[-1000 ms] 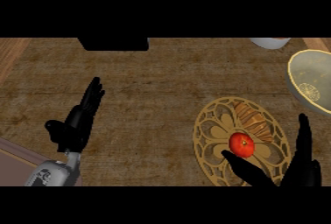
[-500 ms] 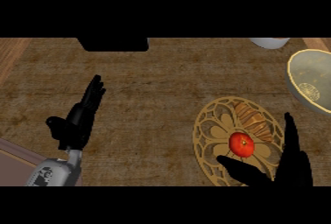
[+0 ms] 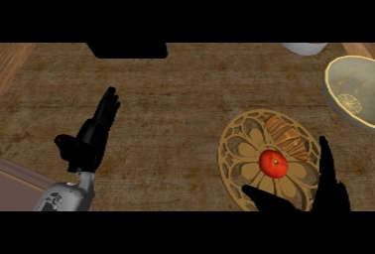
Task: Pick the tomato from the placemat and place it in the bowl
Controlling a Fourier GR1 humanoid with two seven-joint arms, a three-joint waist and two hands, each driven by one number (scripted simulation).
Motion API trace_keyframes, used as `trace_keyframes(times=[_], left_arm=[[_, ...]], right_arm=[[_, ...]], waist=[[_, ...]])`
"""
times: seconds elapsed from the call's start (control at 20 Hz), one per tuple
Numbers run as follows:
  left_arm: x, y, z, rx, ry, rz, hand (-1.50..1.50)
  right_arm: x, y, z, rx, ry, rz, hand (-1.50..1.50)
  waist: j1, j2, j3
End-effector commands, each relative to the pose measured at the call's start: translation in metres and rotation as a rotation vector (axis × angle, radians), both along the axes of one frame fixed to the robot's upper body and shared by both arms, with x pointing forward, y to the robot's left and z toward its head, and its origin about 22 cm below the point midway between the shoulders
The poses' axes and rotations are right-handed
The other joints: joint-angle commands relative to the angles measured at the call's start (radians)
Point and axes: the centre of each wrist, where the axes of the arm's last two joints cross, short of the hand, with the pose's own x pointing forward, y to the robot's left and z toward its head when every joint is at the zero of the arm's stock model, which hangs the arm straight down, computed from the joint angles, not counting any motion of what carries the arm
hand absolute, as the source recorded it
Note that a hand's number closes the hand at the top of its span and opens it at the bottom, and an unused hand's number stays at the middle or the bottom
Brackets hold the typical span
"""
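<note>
We are seeing a round red tomato (image 3: 274,163) sitting near the middle of the gold, flower-patterned round placemat (image 3: 245,149). The pale bowl (image 3: 344,79) is lying well apart, up by the right edge, cut off there.

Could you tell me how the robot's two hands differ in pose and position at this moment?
The left hand rests over bare counter at the view's left, fingers straight and close together, while the right hand spreads thumb and fingers wide at the lower right. The left hand is far from the tomato; the right hand brackets it over the placemat. Both are black, open and holding nothing.
</note>
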Motion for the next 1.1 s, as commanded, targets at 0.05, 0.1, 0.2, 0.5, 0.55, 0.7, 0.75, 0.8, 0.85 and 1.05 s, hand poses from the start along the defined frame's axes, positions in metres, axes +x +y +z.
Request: trace_keyframes(times=[0.05,0.1,0.2,0.5,0.55,0.7,0.75,0.8,0.85,1.05], left_arm=[[-0.002,0.008,-0.007,0.005,-0.008,0.002,0.0],[-0.006,-0.013,-0.001,-0.006,-0.006,0.011,0.0],[0.004,0.007,-0.009,0.014,-0.007,-0.005,0.0],[0.015,0.008,0.015,0.0,0.012,-0.004,0.0],[0.007,0.007,-0.005,-0.005,-0.003,0.002,0.0],[0.003,-0.002,-0.022,-0.005,-0.013,0.008,0.0],[0.015,0.016,0.007,0.011,-0.017,0.018,0.0],[0.01,-0.014,0.008,0.005,-0.016,-0.003,0.0],[-0.001,0.009,0.01,0.007,-0.012,0.007,0.0],[0.005,0.012,-0.005,0.003,-0.01,0.02,0.0]], right_arm=[[0.002,-0.003,-0.002,0.057,-0.066,-0.033,-1.5],[-0.013,-0.006,-0.016,0.069,-0.07,-0.018,-1.5],[0.009,0.012,-0.008,0.081,-0.075,-0.012,-1.5],[0.016,0.0,-0.034,0.138,-0.076,-0.044,-1.5],[0.015,-0.008,-0.03,0.143,-0.079,-0.041,-1.5],[0.007,0.003,-0.046,0.173,-0.073,-0.038,-1.5],[0.02,0.015,-0.046,0.171,-0.074,-0.034,-1.5],[0.019,0.016,-0.061,0.162,-0.059,-0.033,-1.5],[0.016,-0.006,-0.069,0.168,-0.074,-0.053,-1.5],[-0.001,0.002,-0.072,0.176,-0.047,-0.056,-1.5]], waist=[[0.001,0.0,0.0],[-0.002,0.0,0.0],[0.002,0.001,0.0],[0.002,0.001,0.0],[0.001,0.001,0.0],[0.0,0.001,0.0],[0.003,0.001,0.0],[0.002,0.001,0.0],[0.003,0.0,0.0],[0.0,0.0,0.0]])
